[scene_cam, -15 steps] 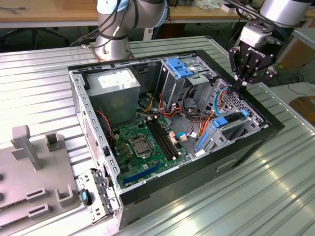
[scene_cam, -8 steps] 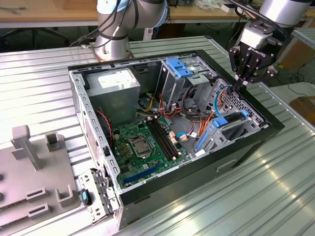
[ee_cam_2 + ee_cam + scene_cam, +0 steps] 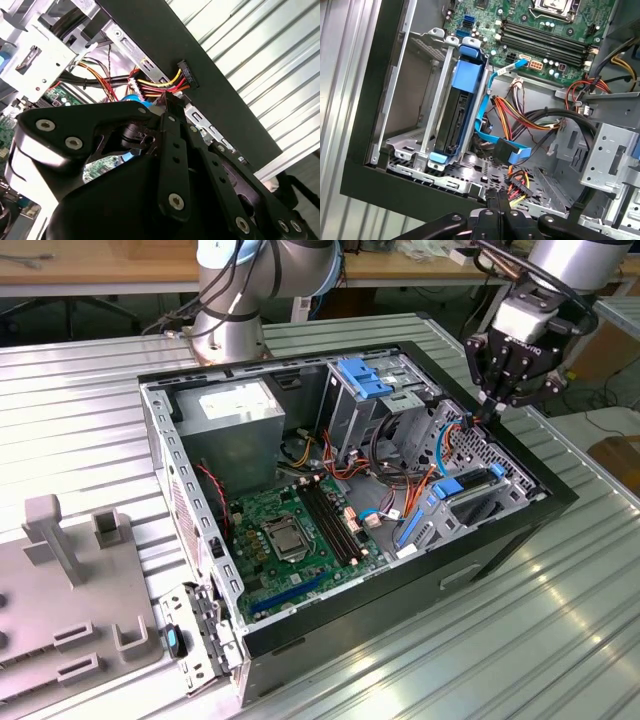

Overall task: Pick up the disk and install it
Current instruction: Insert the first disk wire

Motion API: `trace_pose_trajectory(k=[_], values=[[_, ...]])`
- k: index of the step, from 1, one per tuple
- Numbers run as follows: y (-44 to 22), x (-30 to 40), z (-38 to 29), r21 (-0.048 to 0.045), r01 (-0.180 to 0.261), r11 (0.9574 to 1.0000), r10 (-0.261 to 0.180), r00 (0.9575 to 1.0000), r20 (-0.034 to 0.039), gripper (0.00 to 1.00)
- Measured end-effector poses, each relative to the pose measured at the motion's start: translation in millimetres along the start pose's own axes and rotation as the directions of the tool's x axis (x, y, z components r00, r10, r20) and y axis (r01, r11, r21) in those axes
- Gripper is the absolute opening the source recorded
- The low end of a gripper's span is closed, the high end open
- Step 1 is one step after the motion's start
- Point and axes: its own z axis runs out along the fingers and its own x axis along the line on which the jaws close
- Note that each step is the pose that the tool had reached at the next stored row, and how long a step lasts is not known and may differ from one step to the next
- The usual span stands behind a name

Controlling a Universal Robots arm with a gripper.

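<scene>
Blue-railed disk (image 3: 455, 120) edge-on in metal bay (image 3: 395, 115), mostly hidden; gripper (image 3: 498, 200) near.

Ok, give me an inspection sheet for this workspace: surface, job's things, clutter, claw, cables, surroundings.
Surface: ribbed metal table carrying an open computer case.
Job's things: disk with blue rails sits in a metal bay by the case wall.
Clutter: grey plastic fixture on the table at the exterior view's left.
Claw: claw shut, apart from the disk, over the case's edge.
Cables: yellow, red and orange wires close to the claw; blue flat cable beside the disk.
Surroundings: wooden bench behind the table.
</scene>
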Motion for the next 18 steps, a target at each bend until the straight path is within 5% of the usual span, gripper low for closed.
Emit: trace_pose_trajectory(k=[4,10,15,18], values=[[-0.1,-0.2,-0.3,0.0029,0.05,0.9988,-0.05,0.9987,-0.0083,0.11],[-0.3,-0.7,-0.3,-0.007,0.111,0.9937,-0.112,0.993,-0.0382,0.11],[-0.3,-1.0,-0.2,-0.0107,0.18,0.9837,-0.18,0.9823,-0.0524,0.11],[-0.5,-1.5,-0.4,-0.0096,0.235,0.972,-0.235,0.9704,-0.0564,0.11]])
